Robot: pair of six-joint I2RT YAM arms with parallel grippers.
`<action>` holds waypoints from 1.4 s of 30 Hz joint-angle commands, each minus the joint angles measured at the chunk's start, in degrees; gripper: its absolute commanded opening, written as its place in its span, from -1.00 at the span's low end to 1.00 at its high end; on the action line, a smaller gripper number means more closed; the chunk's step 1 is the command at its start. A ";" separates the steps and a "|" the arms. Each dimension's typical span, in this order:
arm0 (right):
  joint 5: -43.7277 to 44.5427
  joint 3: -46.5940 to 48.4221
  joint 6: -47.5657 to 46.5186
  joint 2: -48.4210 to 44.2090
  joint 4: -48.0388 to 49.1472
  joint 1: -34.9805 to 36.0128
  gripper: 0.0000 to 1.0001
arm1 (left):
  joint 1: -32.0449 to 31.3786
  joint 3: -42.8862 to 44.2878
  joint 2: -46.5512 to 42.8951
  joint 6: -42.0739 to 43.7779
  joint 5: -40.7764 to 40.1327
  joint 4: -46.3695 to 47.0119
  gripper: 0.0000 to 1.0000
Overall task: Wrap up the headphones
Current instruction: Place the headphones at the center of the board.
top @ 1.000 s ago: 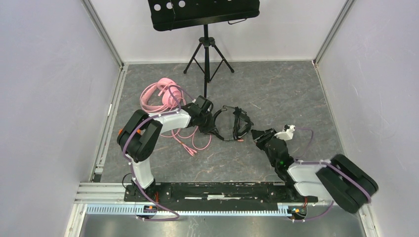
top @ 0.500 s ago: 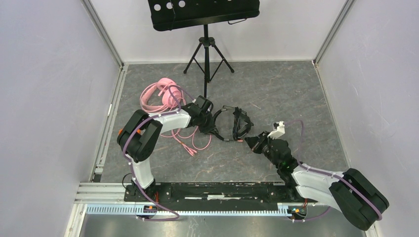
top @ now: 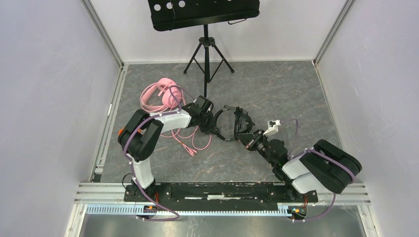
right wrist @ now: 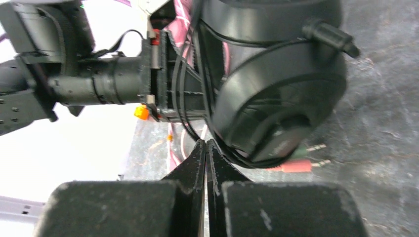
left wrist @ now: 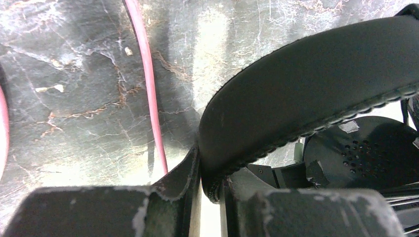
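Now, left end effector (left wrist: 210, 170) clamped on black headphones (left wrist: 306, 94); right end effector (right wrist: 206, 148) pressed together just beside them.

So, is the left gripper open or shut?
Shut on the black headphones: the left wrist view shows the left gripper with its fingers pinching the padded headband.
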 commanded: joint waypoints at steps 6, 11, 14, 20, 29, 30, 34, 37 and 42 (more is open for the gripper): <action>7.21 -13.06 -0.01 -10.34 -4.72 0.76 -0.98 | -0.34 -0.24 2.65 1.16 -0.89 -0.26 -0.69; 14.75 -9.62 -3.04 -27.21 -29.61 0.77 -1.00 | -0.34 -0.23 2.57 1.24 -1.00 -0.52 -0.70; 16.14 -7.88 -4.73 -32.89 -38.21 0.94 -1.00 | -0.34 -0.15 2.53 1.24 -1.09 -0.52 -0.70; 12.02 -7.86 -3.81 -31.99 -37.86 4.01 -1.00 | -0.34 -0.25 2.33 1.16 -1.08 -0.53 -0.70; 13.20 -7.07 -2.48 -22.43 -29.60 7.71 -1.00 | -0.34 0.11 2.26 1.15 -0.92 -1.07 -0.70; 13.20 -7.18 -2.52 -20.74 -27.58 7.71 -1.00 | -0.34 0.19 2.37 1.15 -0.87 -1.17 -0.70; 11.29 -6.56 -2.37 -13.93 -21.25 7.73 -1.00 | -0.34 0.46 2.47 1.24 -0.75 -1.75 -0.70; 11.01 -6.55 -1.58 -10.83 -18.35 7.79 -1.00 | -0.34 0.56 2.32 1.33 -1.00 -1.92 -0.70; 13.98 -6.55 -1.61 -8.34 -15.61 7.74 -1.00 | -0.34 0.56 2.57 1.37 -0.66 -1.90 -0.70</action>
